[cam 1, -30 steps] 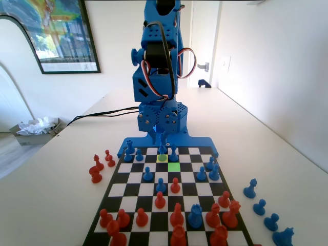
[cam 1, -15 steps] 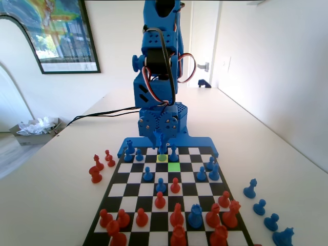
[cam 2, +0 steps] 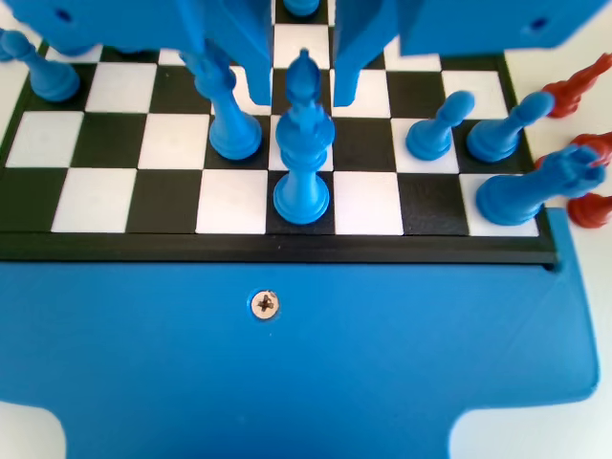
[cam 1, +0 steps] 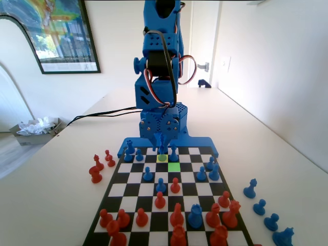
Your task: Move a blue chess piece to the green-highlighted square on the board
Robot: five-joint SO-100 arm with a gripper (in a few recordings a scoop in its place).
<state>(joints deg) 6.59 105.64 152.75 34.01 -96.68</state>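
My gripper (cam 2: 302,91) hangs open at the board's (cam 2: 287,251) edge nearest the arm. Its jaws stand on either side of the head of a tall blue piece with a pointed top (cam 2: 303,153), with small gaps on both sides. In the fixed view the gripper (cam 1: 162,142) is low over the far rows, just behind the yellow-green square (cam 1: 162,158). The green-highlighted square (cam 1: 174,166) lies one row nearer and one column right, and it is bare. Two blue pawns (cam 2: 436,127) stand to the right in the wrist view. I cannot tell which blue pawn is the task's.
A second tall blue piece (cam 2: 230,120) stands close beside the left jaw. Mid-board are blue pawns (cam 1: 147,174) and red pawns (cam 1: 175,185). Several red pieces (cam 1: 177,215) fill the near rows. Captured red pieces (cam 1: 95,173) lie off the board at left, blue ones (cam 1: 260,206) at right.
The arm's upper body has shifted slightly right and sunk a little, bringing the gripper lower over the far rows. No piece has moved.
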